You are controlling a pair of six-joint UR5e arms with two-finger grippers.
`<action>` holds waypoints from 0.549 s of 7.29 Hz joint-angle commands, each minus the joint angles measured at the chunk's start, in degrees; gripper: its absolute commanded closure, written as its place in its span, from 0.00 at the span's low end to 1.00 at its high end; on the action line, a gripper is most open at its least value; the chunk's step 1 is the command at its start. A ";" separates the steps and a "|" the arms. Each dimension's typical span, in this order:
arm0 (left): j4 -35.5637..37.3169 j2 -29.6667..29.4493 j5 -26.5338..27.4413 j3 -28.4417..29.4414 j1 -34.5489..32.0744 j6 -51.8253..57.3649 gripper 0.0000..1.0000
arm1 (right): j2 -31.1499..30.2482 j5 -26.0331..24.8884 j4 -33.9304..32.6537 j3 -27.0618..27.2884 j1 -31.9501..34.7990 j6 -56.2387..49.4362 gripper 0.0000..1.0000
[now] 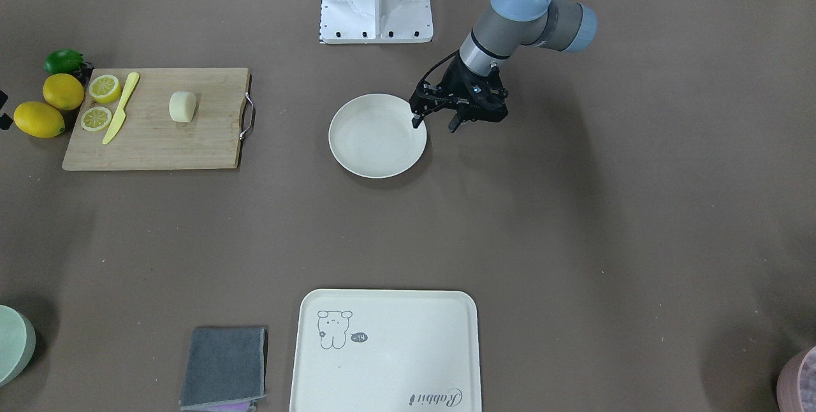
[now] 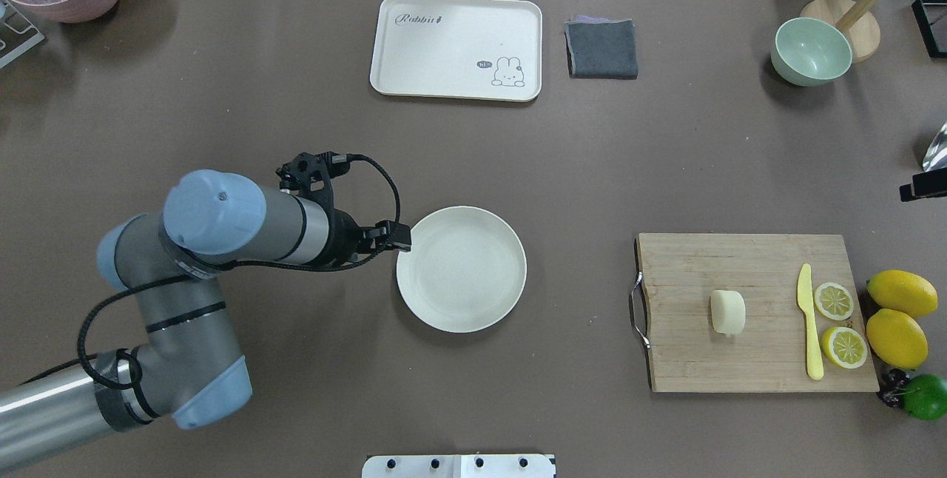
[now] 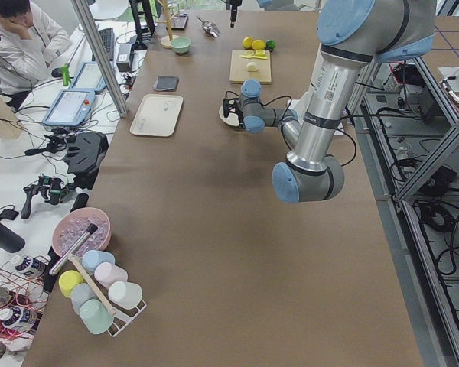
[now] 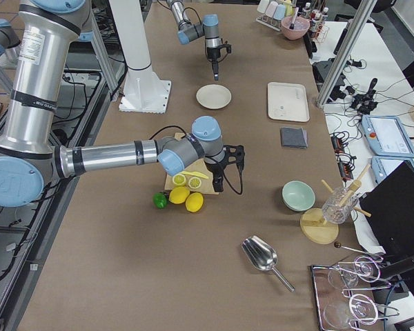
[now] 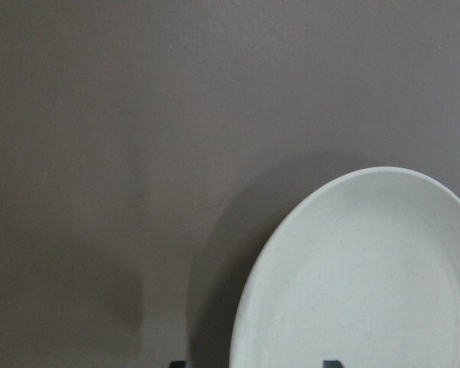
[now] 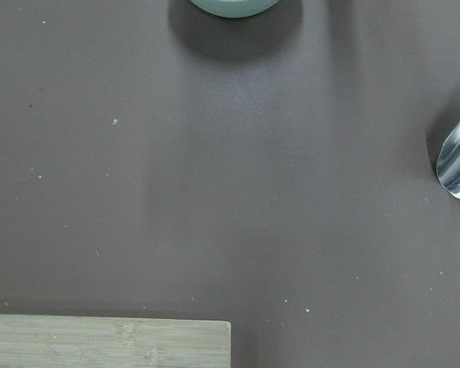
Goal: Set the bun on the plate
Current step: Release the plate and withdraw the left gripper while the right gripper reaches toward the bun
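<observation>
The bun (image 2: 727, 311), a small pale cream lump, lies on the wooden cutting board (image 2: 740, 359) at the table's right; it also shows in the front view (image 1: 182, 106). The plate (image 2: 461, 268), round and off-white, sits mid-table with nothing on it. My left gripper (image 1: 435, 125) hangs open and holds nothing, pointing down at the plate's (image 1: 377, 136) rim on the side away from the board. The left wrist view shows the plate's edge (image 5: 368, 276) close below. My right gripper (image 4: 218, 185) hovers beside the board's far end; it is open.
On the board lie a yellow knife (image 2: 810, 322) and two lemon slices (image 2: 834, 300), with lemons (image 2: 899, 315) and a lime (image 2: 925, 396) beside it. A rabbit tray (image 2: 456, 47), grey cloth (image 2: 601, 48) and green bowl (image 2: 811, 51) line the far edge. A person (image 3: 19, 38) sits at a side desk.
</observation>
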 commanded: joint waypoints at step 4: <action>6.96 13.01 -15.77 -6.66 -19.90 22.54 0.02 | 0.39 -5.46 -0.21 6.74 -14.24 18.55 0.01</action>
